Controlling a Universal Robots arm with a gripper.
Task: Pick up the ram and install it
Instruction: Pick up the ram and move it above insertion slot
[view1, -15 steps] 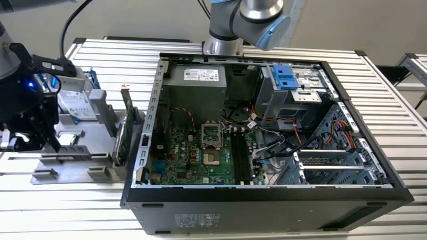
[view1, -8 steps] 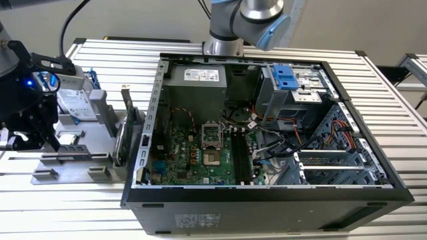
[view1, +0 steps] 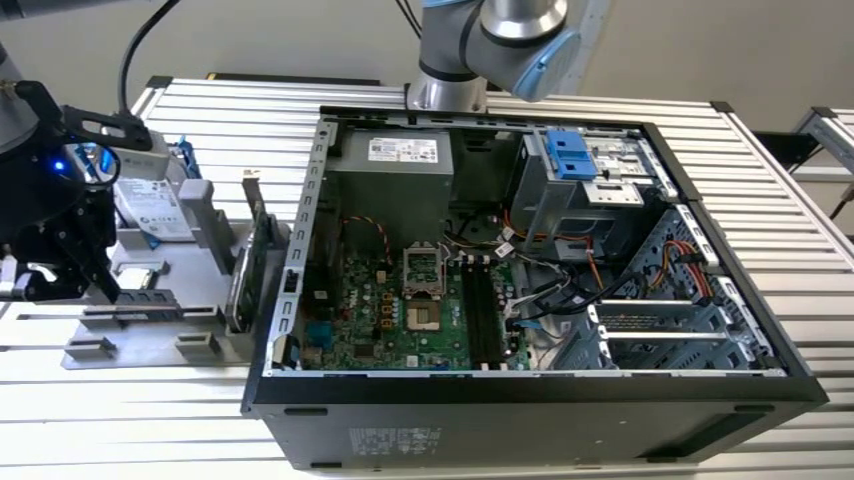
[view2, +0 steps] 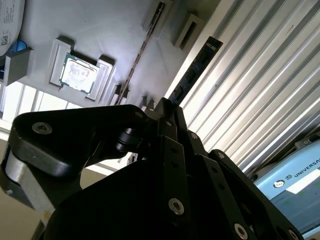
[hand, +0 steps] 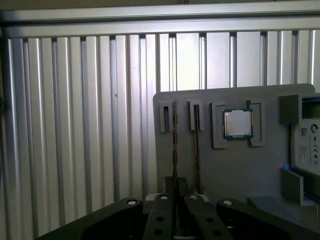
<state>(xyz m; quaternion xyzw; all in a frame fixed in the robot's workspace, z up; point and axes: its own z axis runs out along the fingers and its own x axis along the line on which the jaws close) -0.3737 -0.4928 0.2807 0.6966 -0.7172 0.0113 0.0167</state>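
The ram (view2: 192, 70) is a long, narrow dark stick seen edge-on, and one end runs in between my fingertips. My gripper (view2: 167, 106) is shut on it, with black finger links pressed close on either side. In the first wrist view the ram (hand: 174, 150) stands in line with the outer slot of the grey holder (hand: 240, 165), and the gripper (hand: 176, 192) is on its near end. In the exterior view the gripper (view1: 80, 285) hangs over the holder (view1: 147, 315) at that view's far left, well away from the open computer case (view1: 534, 250).
A second thin board (hand: 197, 150) stands on edge in the neighbouring slot. The holder also carries a processor chip (hand: 237, 123) and a hard drive (view1: 154, 205). An expansion card (view1: 254, 250) stands between holder and case. Dark memory slots (view1: 487, 315) lie on the motherboard. Ribbed aluminium table (hand: 75, 125) all around.
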